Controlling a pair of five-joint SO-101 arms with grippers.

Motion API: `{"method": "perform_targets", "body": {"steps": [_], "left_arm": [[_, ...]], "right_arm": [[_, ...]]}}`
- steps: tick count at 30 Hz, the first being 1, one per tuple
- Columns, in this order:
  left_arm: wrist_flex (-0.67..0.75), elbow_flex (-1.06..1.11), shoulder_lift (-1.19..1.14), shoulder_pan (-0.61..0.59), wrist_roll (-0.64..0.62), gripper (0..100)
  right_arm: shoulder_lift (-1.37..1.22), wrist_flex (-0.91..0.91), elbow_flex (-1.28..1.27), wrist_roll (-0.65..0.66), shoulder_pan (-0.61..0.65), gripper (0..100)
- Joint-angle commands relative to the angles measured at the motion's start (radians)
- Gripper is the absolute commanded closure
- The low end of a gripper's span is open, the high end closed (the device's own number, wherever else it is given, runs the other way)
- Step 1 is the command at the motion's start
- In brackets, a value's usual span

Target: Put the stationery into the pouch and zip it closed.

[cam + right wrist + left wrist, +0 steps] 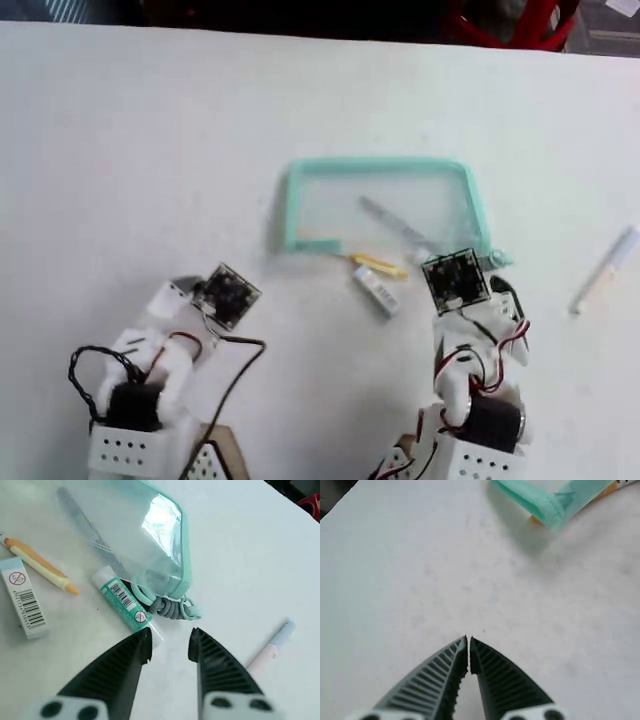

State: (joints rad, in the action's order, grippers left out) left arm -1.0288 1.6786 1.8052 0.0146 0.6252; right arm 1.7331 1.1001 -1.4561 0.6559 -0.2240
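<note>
The clear pouch (380, 205) with a teal rim lies flat mid-table, and a grey ruler (400, 230) shows through it. In front of it lie a yellow-orange pen (375, 265) and a white barcoded eraser (377, 290). My right gripper (170, 642) stands open just above the table, close to a green-and-white tube (125, 602) and the pouch's grey zipper pull (172, 609). A pink-and-blue pen (270, 650) lies apart to the right. My left gripper (469, 640) is shut and holds nothing over bare table, a short way from the pouch's corner (550, 502).
The white table (150, 130) has free room on the left and behind the pouch. A red object (510, 20) sits past the far edge. Both arm bases stand at the near edge, with a black cable (235, 370) trailing from the left arm.
</note>
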Motion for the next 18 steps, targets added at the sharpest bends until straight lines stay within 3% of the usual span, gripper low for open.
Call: {"method": "perform_targets", "body": {"steps": [1,8,18], "left_arm": [[0.009,-0.02,0.008,0.001,0.005,97],[0.044,0.003,0.008,0.001,0.006,97],[0.046,0.012,0.008,0.002,0.014,97]], "right_arm": [[-0.156,-0.061,0.078,-0.054,0.004,87.2],[-0.777,0.073,0.551,-0.222,0.007,87.2],[-1.56,0.346,1.215,-0.207,0.09,87.2]]}}
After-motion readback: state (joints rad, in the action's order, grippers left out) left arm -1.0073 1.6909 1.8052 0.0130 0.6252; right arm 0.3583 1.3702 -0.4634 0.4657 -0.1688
